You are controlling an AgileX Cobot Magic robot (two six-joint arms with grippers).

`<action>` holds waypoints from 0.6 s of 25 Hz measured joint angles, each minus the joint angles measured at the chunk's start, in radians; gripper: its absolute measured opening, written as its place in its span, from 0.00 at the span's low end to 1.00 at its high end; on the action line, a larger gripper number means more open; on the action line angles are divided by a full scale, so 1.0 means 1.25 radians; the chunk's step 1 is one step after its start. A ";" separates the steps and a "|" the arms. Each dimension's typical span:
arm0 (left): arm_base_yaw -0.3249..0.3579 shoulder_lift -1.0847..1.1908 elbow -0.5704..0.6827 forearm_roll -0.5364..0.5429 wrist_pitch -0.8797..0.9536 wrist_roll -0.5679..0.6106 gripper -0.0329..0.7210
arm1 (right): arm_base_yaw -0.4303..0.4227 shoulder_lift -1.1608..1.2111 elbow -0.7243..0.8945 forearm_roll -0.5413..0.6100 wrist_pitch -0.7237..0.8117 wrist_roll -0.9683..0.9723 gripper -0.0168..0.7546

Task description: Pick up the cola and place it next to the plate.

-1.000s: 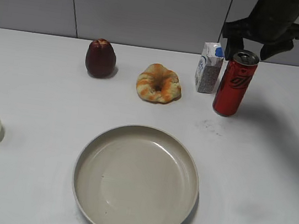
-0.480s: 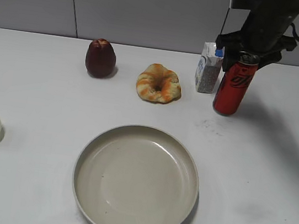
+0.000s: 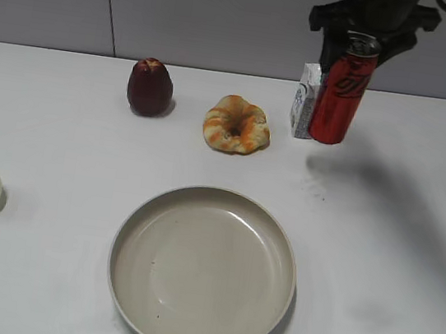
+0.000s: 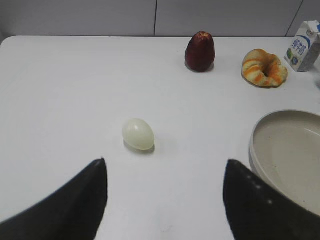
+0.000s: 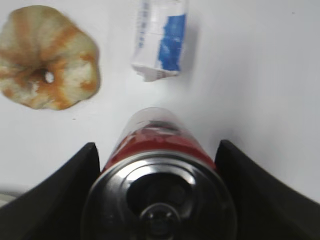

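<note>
My right gripper clamps the tall red metal cola can by its top, clear of the white table, in front of the small white-and-blue carton, the orange-streaked bread ring leftward, the wide beige plate well apart below; my left gripper hangs open.

- Exterior view: raised, slanting down across the table toward the back wall.
- Left wrist view: low, farther off, facing the table's back edge; shares the plate, apple and pastry.
- Right wrist view: close, looking straight down; shares the carton.
</note>
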 joint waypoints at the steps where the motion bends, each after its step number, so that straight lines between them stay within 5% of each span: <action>1: 0.000 0.000 0.000 0.000 0.000 0.000 0.78 | 0.022 0.000 -0.001 0.001 0.001 0.000 0.69; 8: 0.000 0.000 0.000 0.000 0.000 0.000 0.78 | 0.161 0.000 -0.001 0.016 -0.005 0.000 0.69; 15: 0.000 0.000 0.000 0.000 0.000 0.000 0.78 | 0.199 0.002 -0.001 0.017 -0.042 0.000 0.69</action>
